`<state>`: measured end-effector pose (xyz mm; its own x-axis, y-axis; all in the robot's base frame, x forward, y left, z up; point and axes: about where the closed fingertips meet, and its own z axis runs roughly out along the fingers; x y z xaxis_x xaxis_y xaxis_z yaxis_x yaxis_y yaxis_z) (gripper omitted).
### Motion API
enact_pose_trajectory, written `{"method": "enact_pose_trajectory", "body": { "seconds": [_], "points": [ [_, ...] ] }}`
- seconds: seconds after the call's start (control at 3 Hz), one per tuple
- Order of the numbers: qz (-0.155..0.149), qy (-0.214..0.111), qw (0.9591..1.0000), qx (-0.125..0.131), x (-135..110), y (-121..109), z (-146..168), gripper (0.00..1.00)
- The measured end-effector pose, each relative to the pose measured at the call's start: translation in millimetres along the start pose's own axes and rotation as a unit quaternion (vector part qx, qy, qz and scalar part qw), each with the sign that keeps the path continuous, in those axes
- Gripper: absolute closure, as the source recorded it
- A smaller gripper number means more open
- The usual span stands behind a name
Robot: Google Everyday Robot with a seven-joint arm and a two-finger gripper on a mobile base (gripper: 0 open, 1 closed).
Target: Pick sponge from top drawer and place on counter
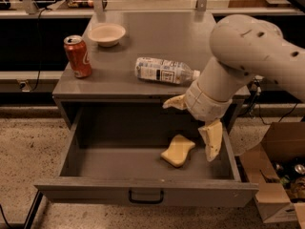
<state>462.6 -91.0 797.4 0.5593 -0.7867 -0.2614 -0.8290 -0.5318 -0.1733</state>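
- Over at the counter's (157, 32) left front corner, a red soda can (77, 56) stands upright.
- Just behind it, toward the back left corner, a pale bowl (106, 34) sits mouth up, apart from the can.
- Below the front edge, the top drawer (119, 162) is pulled right out, its floor in plain view and its dark pull handle (145, 196) in the middle of the front panel.
- Middle of the counter, near the front edge: a clear plastic bottle (164, 71) lies on its side, cap pointing to the right edge.
- And there's the sponge (178, 150), pale yellow, lying flat on the drawer floor, right of centre and untouched.
- The gripper (193, 122) hangs over the drawer's right part, just under the counter's front edge.
- Its fingers (211, 140) are spread wide with nothing in their grasp; one points left along the front edge, the other hangs down just right of the sponge, not touching it.
- The big cream arm (248, 46) reaches in over the counter's right front corner.
- Past the right edge, on the floor, an open cardboard box (276, 175).
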Motion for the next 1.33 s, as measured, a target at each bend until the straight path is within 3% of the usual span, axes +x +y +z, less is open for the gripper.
{"method": "enact_pose_trajectory", "body": {
  "seconds": [0.33,0.67,1.0,1.33],
  "points": [
    [-0.057,0.08,0.9951,-0.013,19,-6,6,0.0],
    [-0.136,0.166,0.9763,-0.027,30,-9,10,0.0],
    [-0.14,0.186,0.9721,-0.033,41,-6,8,0.0],
    [-0.159,0.141,0.9766,-0.033,35,-9,16,0.0]
  ]
}}
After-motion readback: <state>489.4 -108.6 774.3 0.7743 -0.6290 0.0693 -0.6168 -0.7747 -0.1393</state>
